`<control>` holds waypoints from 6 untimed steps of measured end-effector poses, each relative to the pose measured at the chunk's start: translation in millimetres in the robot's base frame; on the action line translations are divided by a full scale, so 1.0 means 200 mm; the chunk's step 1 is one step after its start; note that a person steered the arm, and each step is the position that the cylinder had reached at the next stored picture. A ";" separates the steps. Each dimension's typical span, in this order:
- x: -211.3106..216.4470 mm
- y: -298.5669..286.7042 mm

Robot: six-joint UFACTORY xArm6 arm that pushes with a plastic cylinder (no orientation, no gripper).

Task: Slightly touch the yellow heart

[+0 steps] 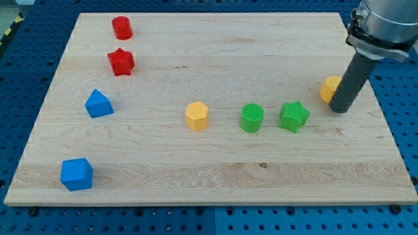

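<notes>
The yellow heart (330, 88) lies near the board's right edge, partly hidden behind my rod. My tip (339, 109) rests on the board right against the heart's right and lower side, apparently touching it. The green star (294, 116) sits to the left of the tip, a short gap away.
A green cylinder (252, 118) and a yellow hexagonal block (196, 116) lie in a row left of the green star. A red cylinder (122, 28) and red star (121, 62) are at top left. Two blue blocks (98, 104) (77, 174) are at left. The board's right edge (385, 117) is close to the tip.
</notes>
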State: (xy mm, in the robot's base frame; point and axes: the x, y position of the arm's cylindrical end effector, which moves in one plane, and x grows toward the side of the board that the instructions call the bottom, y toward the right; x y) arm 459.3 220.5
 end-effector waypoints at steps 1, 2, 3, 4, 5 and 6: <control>-0.02 0.01; -0.03 0.11; -0.10 0.16; -0.20 0.16; -0.26 0.12; -0.27 0.10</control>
